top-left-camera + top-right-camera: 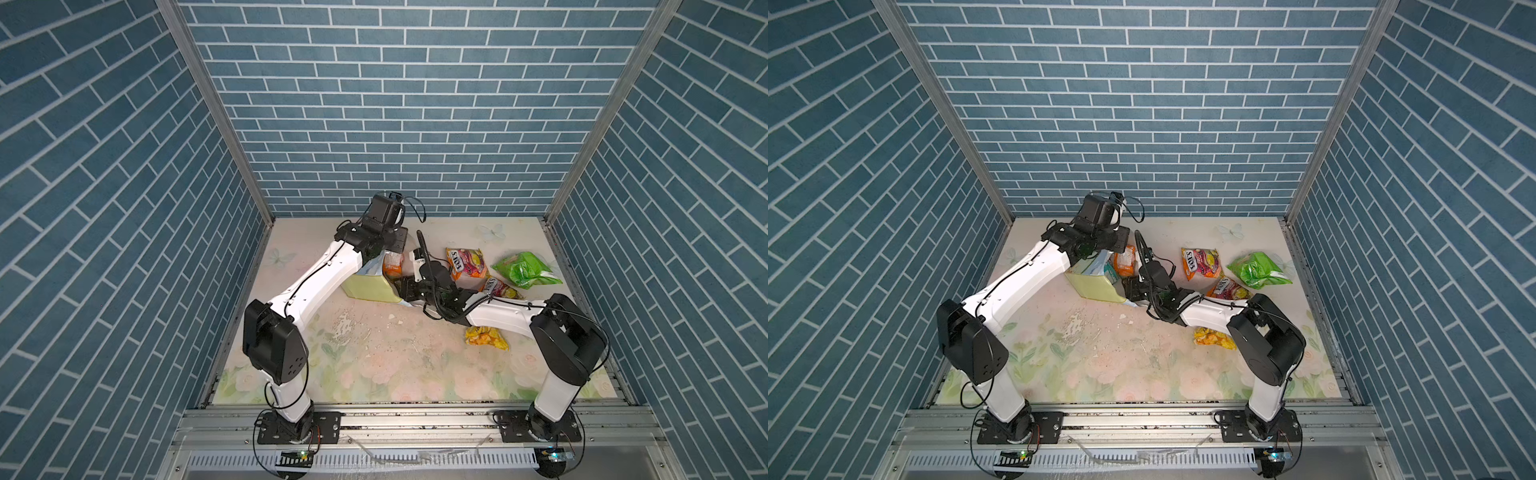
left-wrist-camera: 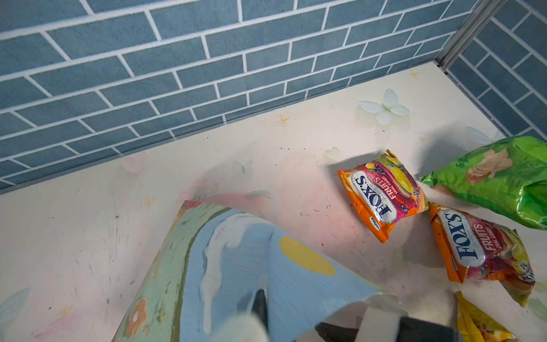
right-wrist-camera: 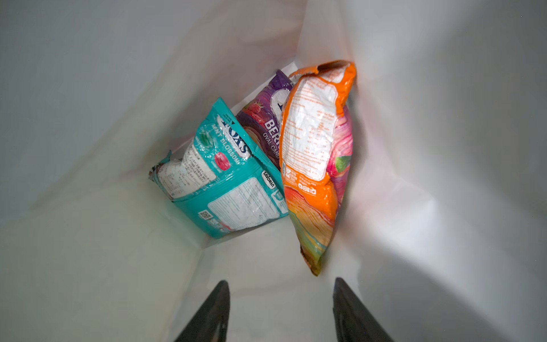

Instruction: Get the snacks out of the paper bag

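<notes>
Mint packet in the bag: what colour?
Teal and white; the mint packet shows best in the right wrist view.

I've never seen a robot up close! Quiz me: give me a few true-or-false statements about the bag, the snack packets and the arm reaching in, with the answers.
1. Three packets lie inside the paper bag. True: a teal packet, a purple packet and an orange packet.
2. The right tool is gripping the orange packet. False: its jaws stand apart, short of the packets, holding nothing.
3. The green packet is inside the bag. False: it lies out on the table.
4. Two FOX'S Fruits packets lie on the table outside the bag. True.
</notes>
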